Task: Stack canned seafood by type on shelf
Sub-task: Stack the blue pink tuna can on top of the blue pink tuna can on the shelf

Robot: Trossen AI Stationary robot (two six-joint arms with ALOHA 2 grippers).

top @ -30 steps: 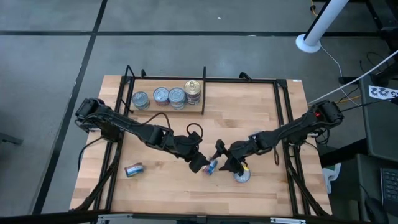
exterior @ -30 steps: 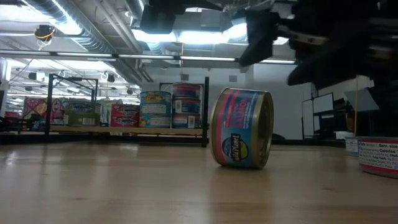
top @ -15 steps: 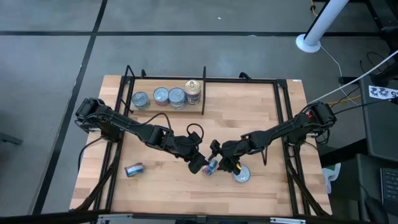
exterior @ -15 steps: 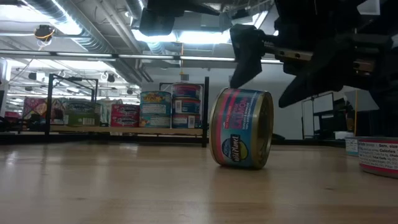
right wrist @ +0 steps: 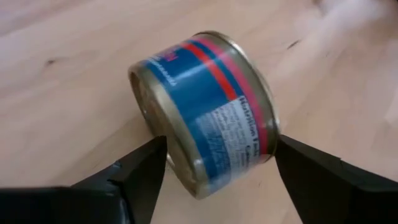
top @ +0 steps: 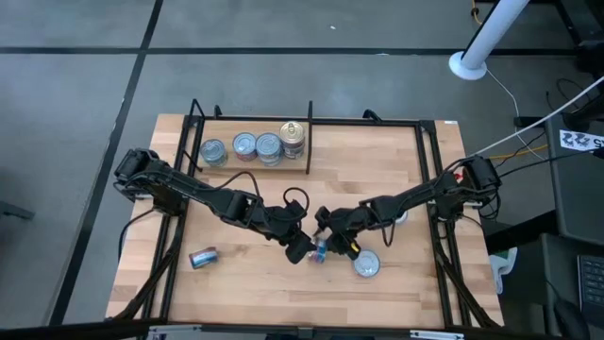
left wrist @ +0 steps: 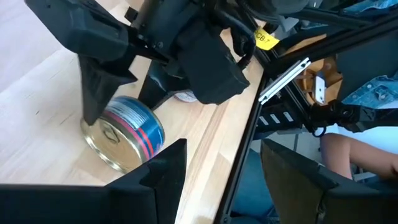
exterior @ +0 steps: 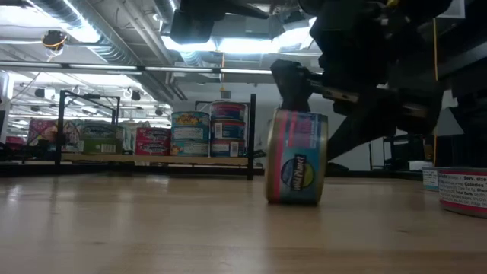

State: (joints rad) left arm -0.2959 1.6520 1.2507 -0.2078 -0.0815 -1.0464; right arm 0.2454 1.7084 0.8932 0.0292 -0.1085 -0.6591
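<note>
Blue-red tin — between right gripper's spread jaws.

Tin labels on shelf unreadable

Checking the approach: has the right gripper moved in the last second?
Yes. The right gripper has slid left, away from the flat can, and now straddles the can on its edge.
</note>
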